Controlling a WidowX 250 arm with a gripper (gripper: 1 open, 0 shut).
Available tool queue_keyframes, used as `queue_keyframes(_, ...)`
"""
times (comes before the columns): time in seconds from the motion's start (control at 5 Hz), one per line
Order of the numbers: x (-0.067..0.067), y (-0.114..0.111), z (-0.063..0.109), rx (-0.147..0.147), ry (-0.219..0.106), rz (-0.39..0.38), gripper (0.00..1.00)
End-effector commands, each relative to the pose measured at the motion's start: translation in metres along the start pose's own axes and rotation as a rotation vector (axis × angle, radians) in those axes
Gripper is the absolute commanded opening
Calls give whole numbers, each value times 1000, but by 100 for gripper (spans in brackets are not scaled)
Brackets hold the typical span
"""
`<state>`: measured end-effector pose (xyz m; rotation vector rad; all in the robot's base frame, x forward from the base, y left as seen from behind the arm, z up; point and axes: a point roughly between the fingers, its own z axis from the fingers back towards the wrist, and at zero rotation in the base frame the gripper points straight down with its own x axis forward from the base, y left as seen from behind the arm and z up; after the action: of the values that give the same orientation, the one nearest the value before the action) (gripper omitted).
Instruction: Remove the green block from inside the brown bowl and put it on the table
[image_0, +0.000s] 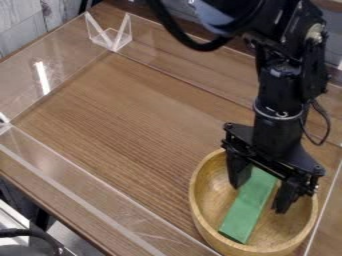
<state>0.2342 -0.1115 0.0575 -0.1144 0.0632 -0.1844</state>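
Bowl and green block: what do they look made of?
Bowl: looks like light tan wood, matte, with faint grain and a thick rim. Green block: uniform bright green, smooth, no grain visible; painted wood or plastic, can't tell which.
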Motion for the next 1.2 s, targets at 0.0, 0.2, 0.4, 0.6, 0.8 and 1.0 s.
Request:
queue_keyframes(0.0,8,-1,10,-13,-38,1,100)
queue_keyframes(0.2,8,-1,9,-16,-37,-2,100)
queue_keyframes(0.4,9,-1,9,-19,-36,-4,100)
queue_keyframes(0.6,9,-1,0,-19,-38,-9,100)
queue_keyframes(0.8,9,0,-8,-19,-40,-14,100)
queue_keyframes(1.0,10,0,-15,-18,-41,-17,100)
